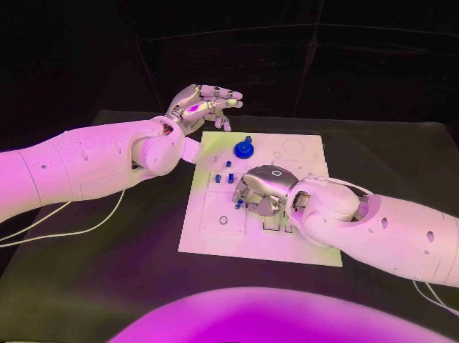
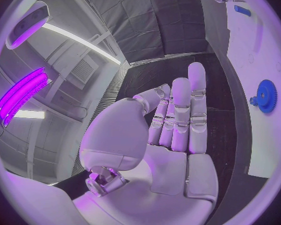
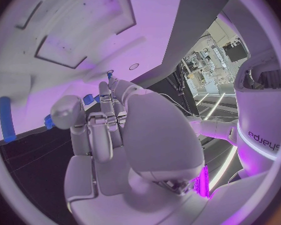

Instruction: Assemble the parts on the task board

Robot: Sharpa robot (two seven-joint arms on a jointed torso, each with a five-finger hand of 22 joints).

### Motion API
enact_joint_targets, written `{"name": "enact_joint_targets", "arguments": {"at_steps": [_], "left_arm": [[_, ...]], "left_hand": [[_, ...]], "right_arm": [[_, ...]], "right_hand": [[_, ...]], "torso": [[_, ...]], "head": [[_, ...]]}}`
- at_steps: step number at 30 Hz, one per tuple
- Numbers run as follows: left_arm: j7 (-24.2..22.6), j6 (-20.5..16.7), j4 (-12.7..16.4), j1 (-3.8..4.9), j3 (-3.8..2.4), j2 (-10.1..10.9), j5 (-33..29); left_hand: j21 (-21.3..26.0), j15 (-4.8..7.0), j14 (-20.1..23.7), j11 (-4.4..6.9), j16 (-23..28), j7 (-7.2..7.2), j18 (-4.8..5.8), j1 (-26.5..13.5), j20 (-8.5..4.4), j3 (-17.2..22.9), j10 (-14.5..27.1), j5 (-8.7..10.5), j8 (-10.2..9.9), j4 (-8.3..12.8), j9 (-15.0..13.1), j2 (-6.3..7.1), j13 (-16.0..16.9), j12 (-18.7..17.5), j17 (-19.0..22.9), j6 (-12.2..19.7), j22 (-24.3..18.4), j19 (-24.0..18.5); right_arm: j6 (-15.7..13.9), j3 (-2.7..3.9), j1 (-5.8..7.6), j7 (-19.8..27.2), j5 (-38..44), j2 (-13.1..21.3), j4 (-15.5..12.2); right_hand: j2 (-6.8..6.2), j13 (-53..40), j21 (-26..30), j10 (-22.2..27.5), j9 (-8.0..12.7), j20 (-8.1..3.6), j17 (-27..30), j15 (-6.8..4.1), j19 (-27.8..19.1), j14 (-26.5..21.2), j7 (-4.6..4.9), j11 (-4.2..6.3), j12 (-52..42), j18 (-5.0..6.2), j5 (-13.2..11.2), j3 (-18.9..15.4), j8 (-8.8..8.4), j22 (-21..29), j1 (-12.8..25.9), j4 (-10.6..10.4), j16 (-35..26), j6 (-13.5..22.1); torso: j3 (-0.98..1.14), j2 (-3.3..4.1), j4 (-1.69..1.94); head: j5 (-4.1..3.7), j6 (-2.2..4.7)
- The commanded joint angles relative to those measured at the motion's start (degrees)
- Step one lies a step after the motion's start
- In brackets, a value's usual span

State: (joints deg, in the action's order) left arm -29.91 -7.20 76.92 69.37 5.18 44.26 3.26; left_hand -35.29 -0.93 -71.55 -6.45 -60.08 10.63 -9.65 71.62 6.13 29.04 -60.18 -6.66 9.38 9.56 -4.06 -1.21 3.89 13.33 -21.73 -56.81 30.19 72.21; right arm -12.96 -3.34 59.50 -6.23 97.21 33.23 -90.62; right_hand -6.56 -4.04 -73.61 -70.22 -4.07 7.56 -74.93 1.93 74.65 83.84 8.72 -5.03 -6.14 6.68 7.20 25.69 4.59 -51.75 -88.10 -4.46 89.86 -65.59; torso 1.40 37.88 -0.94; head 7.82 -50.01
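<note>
Hovering over the flat white plastic task board (image 1: 214, 236), the right hand (image 1: 258, 191) pinches a small blue part (image 1: 238, 203). The left hand (image 1: 201, 104) hovers empty, fingers extended, over the black table (image 1: 106, 271). A round blue gear (image 1: 245, 148) stands on the board.

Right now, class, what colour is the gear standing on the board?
Blue. The gear shows best in the left wrist view.
</note>
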Motion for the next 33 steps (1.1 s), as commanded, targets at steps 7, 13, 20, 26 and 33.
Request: {"name": "enact_joint_targets", "arguments": {"at_steps": [7,13,20,26,33], "left_arm": [[-0.07,0.83,0.06,0.10,-0.05,-0.08,-0.29],[-0.01,1.06,0.04,0.10,-0.05,-0.11,-0.29],[0.12,1.26,-0.01,0.10,-0.05,-0.13,-0.29],[0.23,1.41,-0.01,0.11,-0.05,-0.14,-0.29],[0.38,1.58,-0.06,0.11,-0.05,-0.14,-0.29]], "left_hand": [[0.28,-0.05,0.37,-0.06,-0.05,0.18,-0.77,-0.20,0.18,0.40,0.31,-0.13,0.39,0.05,-0.08,-0.36,-0.03,0.39,0.05,0.40,-0.07,-0.17],[0.29,-0.06,0.40,-0.07,-0.06,0.20,-0.77,-0.27,0.18,0.50,0.37,-0.11,0.45,0.13,-0.07,-0.28,-0.03,0.45,0.08,0.47,-0.07,-0.18],[0.30,-0.07,0.42,-0.09,-0.06,0.22,-0.76,-0.32,0.19,0.55,0.42,-0.10,0.48,0.16,-0.07,-0.24,-0.03,0.48,0.10,0.51,-0.08,-0.19],[0.30,-0.07,0.42,-0.09,-0.06,0.22,-0.76,-0.32,0.19,0.55,0.42,-0.10,0.48,0.16,-0.07,-0.24,-0.03,0.48,0.10,0.51,-0.08,-0.19],[0.32,-0.10,0.48,-0.12,-0.06,0.26,-0.75,-0.42,0.20,0.66,0.51,-0.09,0.54,0.21,-0.07,-0.18,-0.04,0.54,0.14,0.60,-0.09,-0.22]], "right_arm": [[1.98,0.02,-0.26,-0.77,1.88,-0.58,0.44],[2.40,0.01,-0.51,-1.27,2.67,-0.96,0.62],[2.71,0.01,-0.67,-1.95,3.19,-1.35,0.68],[2.28,0.01,-0.71,-2.32,3.32,-1.57,0.94],[-0.54,0.00,-0.72,-1.39,2.51,-1.31,0.68]], "right_hand": [[-0.05,0.08,-0.24,-0.09,-0.06,-0.03,-15.07,-0.21,0.19,6.16,0.21,-0.17,0.41,-0.04,-0.05,0.50,-0.15,0.03,0.59,0.20,0.14,-0.14],[-0.14,0.09,-0.27,-0.05,-0.05,-0.02,-15.07,-0.19,0.20,6.16,0.24,-0.20,0.46,-0.05,-0.05,0.55,-0.19,-0.02,0.73,0.32,0.14,-0.09],[-0.43,0.18,-0.17,0.47,0.05,0.09,-15.07,-0.02,0.04,6.16,0.41,-0.40,0.87,-0.02,-0.04,0.76,-0.49,0.21,1.58,0.51,0.14,0.36],[-2.15,0.46,1.08,5.04,0.42,0.98,-15.07,1.39,-1.43,6.16,1.67,-1.90,2.64,0.36,0.32,0.81,-1.11,2.72,4.87,0.23,0.14,3.66],[-3.32,0.37,2.64,9.34,0.43,2.15,-15.07,2.40,-3.15,6.16,2.52,-3.12,2.35,0.89,0.50,0.12,-1.10,5.76,6.62,0.61,0.14,7.41]], "torso": [[-0.05,0.01,-0.01],[-0.02,0.05,0.03],[-0.04,0.01,0.01],[-0.06,0.00,0.00],[0.00,-0.01,0.00]], "head": [[0.22,0.01],[0.27,0.01],[0.32,0.01],[0.40,0.01],[0.36,0.01]]}}
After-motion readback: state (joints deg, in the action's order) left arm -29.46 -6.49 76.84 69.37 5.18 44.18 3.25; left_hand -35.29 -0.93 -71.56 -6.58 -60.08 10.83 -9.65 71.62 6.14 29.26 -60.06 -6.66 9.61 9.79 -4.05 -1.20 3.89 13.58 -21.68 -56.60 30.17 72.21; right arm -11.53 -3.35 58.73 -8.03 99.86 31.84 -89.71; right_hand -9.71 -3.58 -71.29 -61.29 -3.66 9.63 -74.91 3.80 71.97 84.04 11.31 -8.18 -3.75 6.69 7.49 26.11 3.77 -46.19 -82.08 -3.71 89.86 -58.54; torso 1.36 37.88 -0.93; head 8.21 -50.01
